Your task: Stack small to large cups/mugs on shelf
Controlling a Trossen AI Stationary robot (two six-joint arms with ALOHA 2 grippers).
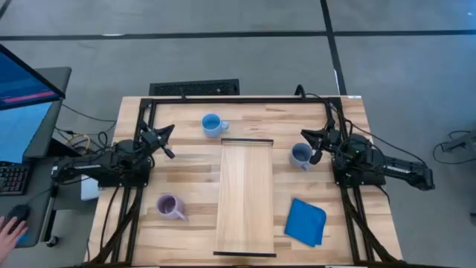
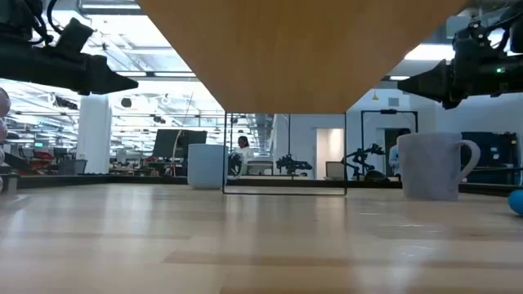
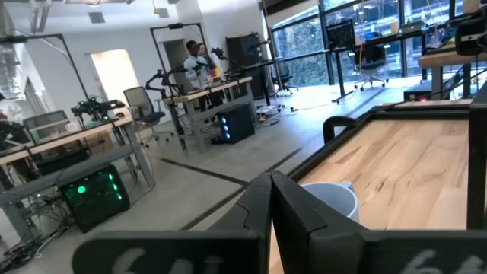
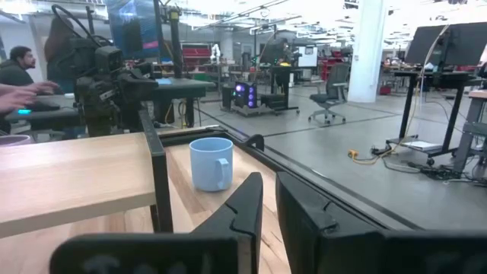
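Mugs rigid, probably light and slippery; grip rim or handle. Grey-blue mug (image 1: 300, 155) at three o'clock of shelf (image 1: 245, 195). Left gripper (image 1: 165, 136) clenched, right gripper (image 1: 310, 137) slightly open, both empty.

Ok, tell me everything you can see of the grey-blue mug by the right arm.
The grey-blue mug stands upright on the planked table, just off the shelf's right edge near its far end. It looks matte and plain, with one loop handle, seen on the picture's right in the low view. It looks empty from above. The right gripper hangs close beside it, jaws slightly open, not holding it. Nothing else touches the mug.
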